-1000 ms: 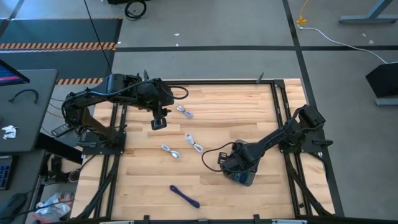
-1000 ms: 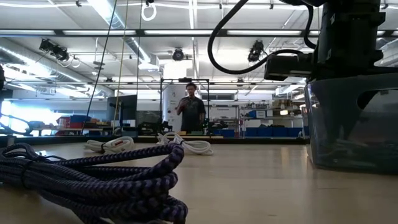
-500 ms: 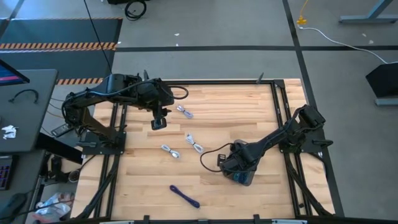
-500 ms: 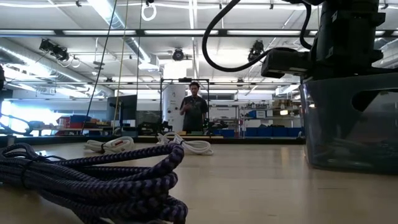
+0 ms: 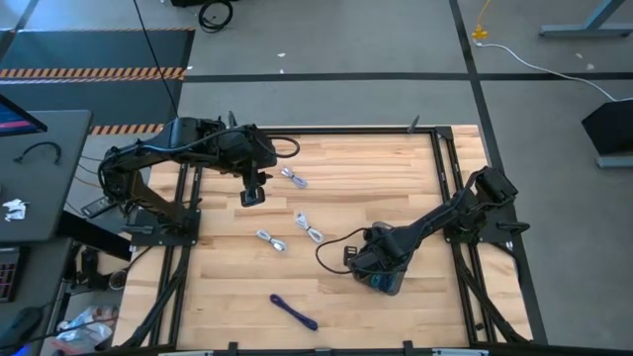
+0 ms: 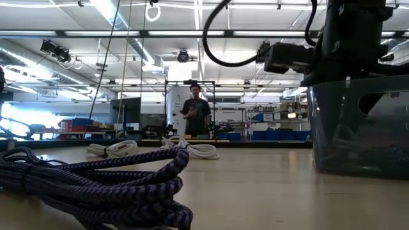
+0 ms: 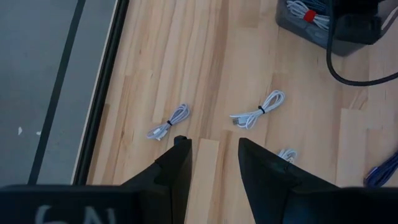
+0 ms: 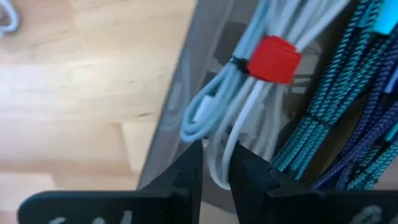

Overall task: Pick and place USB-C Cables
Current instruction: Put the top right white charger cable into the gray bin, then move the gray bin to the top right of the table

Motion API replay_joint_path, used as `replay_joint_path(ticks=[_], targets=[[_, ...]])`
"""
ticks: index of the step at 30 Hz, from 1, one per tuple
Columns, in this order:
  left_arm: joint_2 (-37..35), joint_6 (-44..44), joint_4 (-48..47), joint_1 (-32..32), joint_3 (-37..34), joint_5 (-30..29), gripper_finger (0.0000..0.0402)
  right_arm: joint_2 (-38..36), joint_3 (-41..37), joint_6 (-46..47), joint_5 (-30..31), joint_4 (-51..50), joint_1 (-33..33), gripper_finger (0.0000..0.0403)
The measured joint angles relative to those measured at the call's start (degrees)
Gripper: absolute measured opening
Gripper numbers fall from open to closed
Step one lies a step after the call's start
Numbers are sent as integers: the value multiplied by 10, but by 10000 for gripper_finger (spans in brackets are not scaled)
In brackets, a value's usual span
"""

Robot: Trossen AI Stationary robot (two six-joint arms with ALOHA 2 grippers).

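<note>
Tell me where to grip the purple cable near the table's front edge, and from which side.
Grip the purple cable at mid-length, coming straight down from above. It lies flat on the bare wood as a narrow diagonal bundle, so the fingers should probably straddle it across its width. The left gripper hangs open and free; the right gripper is over the tray.

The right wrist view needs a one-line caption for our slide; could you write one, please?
Right gripper over the grey tray, fingers astride a white cable bundle with a red tie, beside teal cables.
</note>
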Motion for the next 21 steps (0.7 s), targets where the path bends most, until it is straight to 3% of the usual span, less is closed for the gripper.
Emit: replay_joint_path(ticks=[14, 21], targets=[[0, 0, 0, 0, 0, 0, 137, 0, 62, -54, -64, -129, 0, 77], [0, 0, -12, 0, 0, 0, 137, -4, 116, -91, 3, -157, -11, 77]])
